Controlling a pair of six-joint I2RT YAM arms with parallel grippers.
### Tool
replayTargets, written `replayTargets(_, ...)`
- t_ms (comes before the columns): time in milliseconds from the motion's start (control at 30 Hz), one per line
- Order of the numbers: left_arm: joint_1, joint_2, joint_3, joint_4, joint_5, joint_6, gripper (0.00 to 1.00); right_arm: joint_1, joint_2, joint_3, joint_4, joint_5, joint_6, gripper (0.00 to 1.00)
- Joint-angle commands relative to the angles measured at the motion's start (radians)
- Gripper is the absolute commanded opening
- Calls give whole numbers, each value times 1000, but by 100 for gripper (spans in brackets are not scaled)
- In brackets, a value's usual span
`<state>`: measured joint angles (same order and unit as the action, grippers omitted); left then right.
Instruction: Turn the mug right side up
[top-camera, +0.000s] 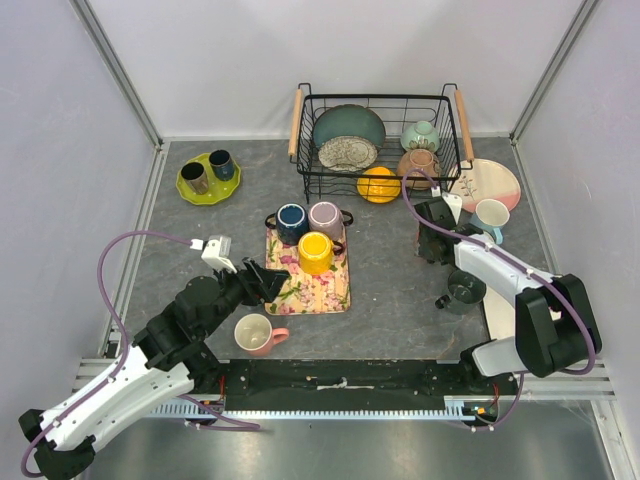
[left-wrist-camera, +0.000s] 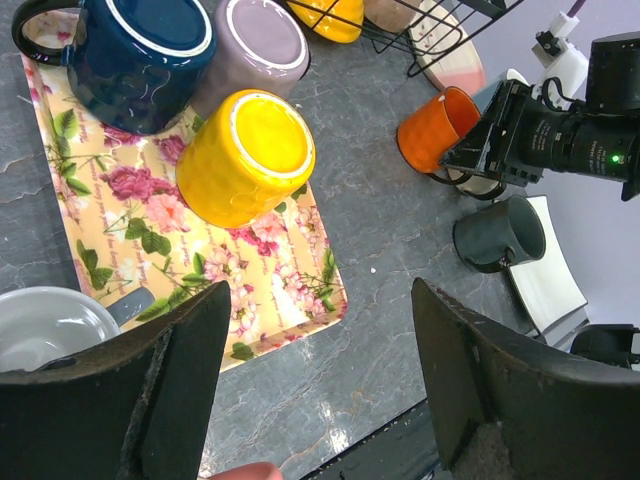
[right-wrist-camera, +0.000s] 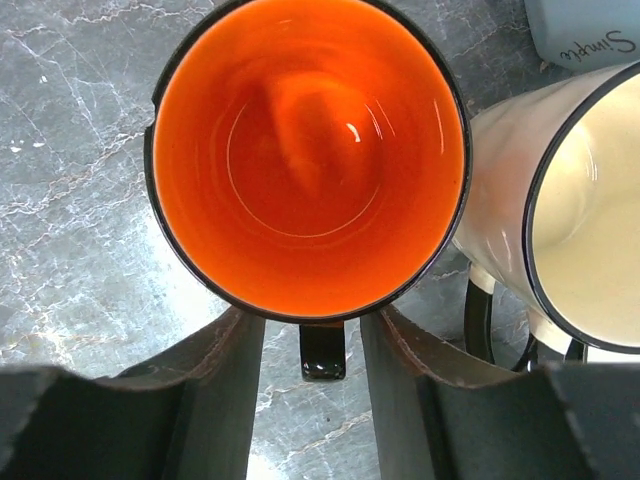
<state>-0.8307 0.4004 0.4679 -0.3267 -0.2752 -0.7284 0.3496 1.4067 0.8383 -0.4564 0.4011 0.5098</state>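
Toward the counter's right edge, the right gripper (right-wrist-camera: 305, 400) is closing on the handle of the orange mug (right-wrist-camera: 305, 160), mouth facing its camera. The left gripper (left-wrist-camera: 320, 380) hangs spread apart over the floral tray (left-wrist-camera: 290, 290).

A floral tray (top-camera: 318, 290) at table centre carries three upturned mugs: navy (top-camera: 291, 222), mauve (top-camera: 326, 218) and yellow (top-camera: 315, 252). At seven o'clock of it stands a pink-handled cup (top-camera: 255, 333). A wire dish basket (top-camera: 378, 140) at twelve o'clock holds plates and bowls. A green saucer (top-camera: 208, 180) at ten o'clock bears two dark cups. A pink plate (top-camera: 488, 183) lies at two o'clock.
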Motion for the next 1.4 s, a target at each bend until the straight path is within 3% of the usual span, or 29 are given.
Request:
replayTargets(0, 4, -12, 0, 32, 10, -11, 79, -17, 11, 21, 51, -24, -27, 46)
replayTargets(167, 4, -9, 0, 35, 11, -16, 79, -31, 12, 21, 58, -33, -40, 33)
replayTargets(333, 5, -8, -3, 34, 7, -17, 78, -32, 8, 21, 58, -48, -48, 2)
replayTargets(533, 4, -3, -5, 34, -25, -16, 78, -8, -115, 25, 38, -123, -76, 0)
replayTargets(667, 4, 9, -8, 46, -58, -32, 78, 87, -230, 64, -25, -163, -83, 0)
replayTargets(800, 4, 38, -9, 80, -64, -42, 79, 111, -345, 42, 25, -368, -22, 0)
replayTargets(900, 4, 58, -23, 170, 13, -40, 81, 111, -432, -26, 204, -587, 87, 0)
replayTargets(1033, 4, 80, -74, 426, 261, -48, 82, 112, -495, -123, 588, -772, 301, 0)
replayTargets(1100, 4, 103, -100, 558, 319, -77, 82, 111, -503, -177, 730, -818, 428, 0)
replayTargets(1133, 4, 112, -106, 595, 356, -86, 82, 111, -503, -197, 883, -855, 468, 0)
replayTargets(1367, 4, 218, -115, 816, 407, -123, 82, 127, -437, -327, 1409, -942, 748, 0)
